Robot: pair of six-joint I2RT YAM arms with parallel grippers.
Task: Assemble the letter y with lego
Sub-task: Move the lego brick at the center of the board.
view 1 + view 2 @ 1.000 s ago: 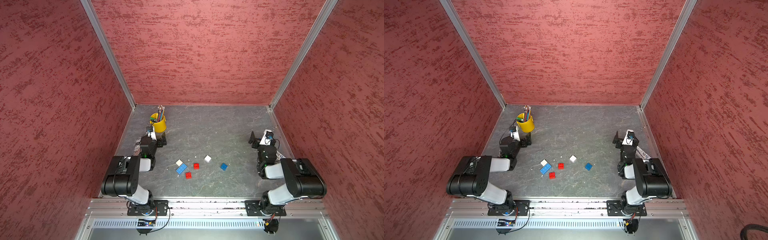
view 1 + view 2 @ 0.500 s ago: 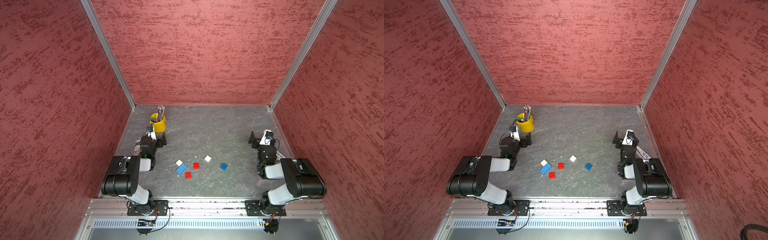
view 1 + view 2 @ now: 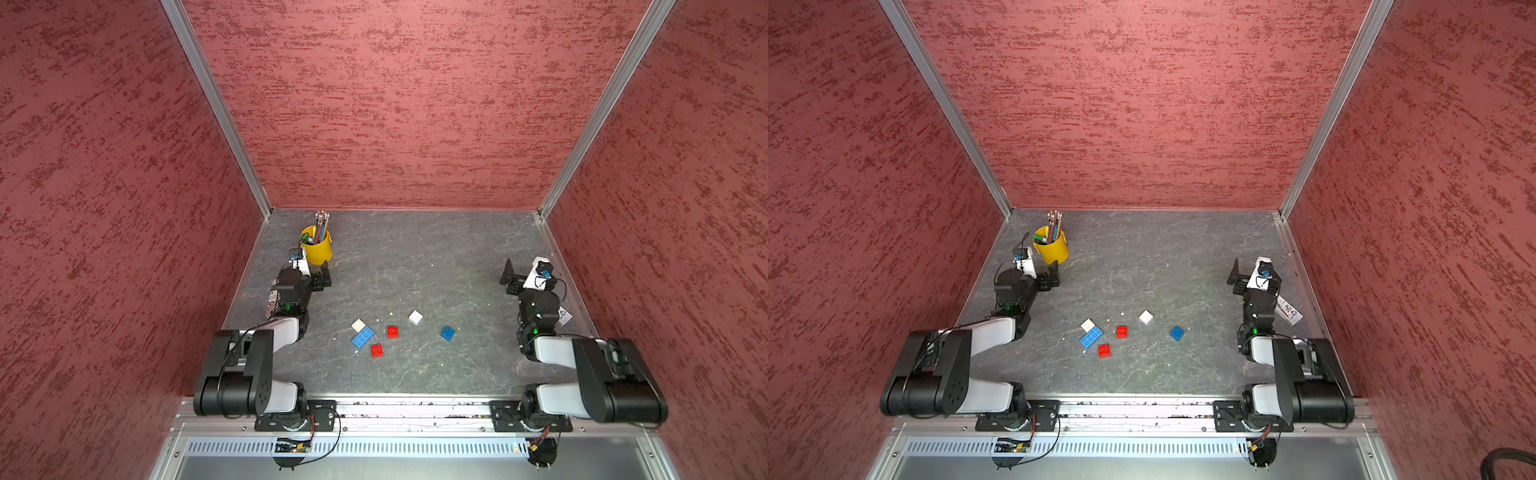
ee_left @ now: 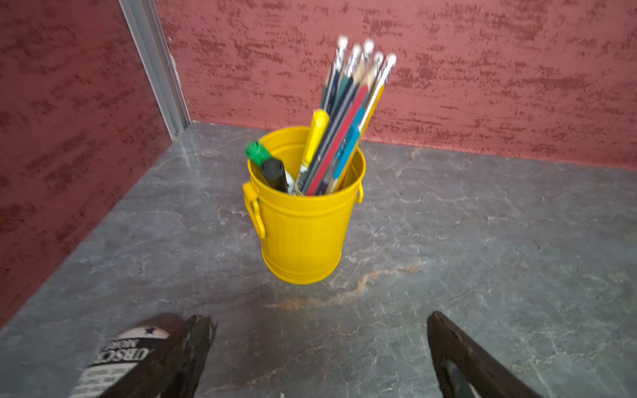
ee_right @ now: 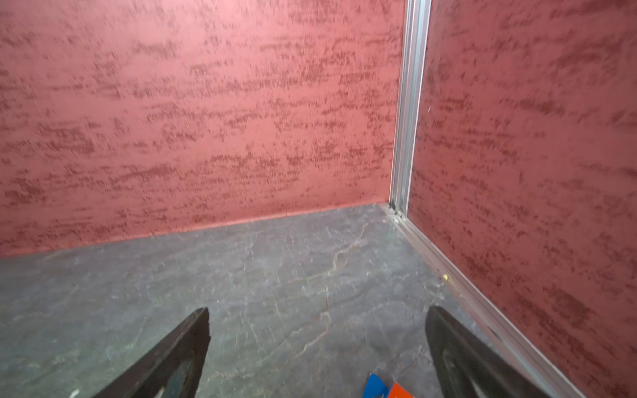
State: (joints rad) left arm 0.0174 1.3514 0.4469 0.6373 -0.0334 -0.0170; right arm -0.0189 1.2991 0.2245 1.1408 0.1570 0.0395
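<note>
Enclosing red walls (image 3: 395, 104), grey tabletop (image 3: 415, 257)

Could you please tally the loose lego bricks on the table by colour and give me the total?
red bricks: 2
white bricks: 2
blue bricks: 2 (one longer rectangle, one square)
Total: 6

tabletop (image 3: 1142, 249): grey, marbled | lego: loose, unjoined, studs up | white square (image 3: 1087, 324) just beside long blue rectangle (image 3: 1091, 337) | red square (image 3: 1121, 331), second red square (image 3: 1104, 350) near | lone white square (image 3: 1145, 317), blue square (image 3: 1177, 333) apart, rightward | yellow pencil cup (image 3: 1052, 249): upright, far left corner | left gripper (image 3: 1050, 277): just beside cup | right gripper (image 3: 1241, 274): near right wall, well apart from bricks
</note>
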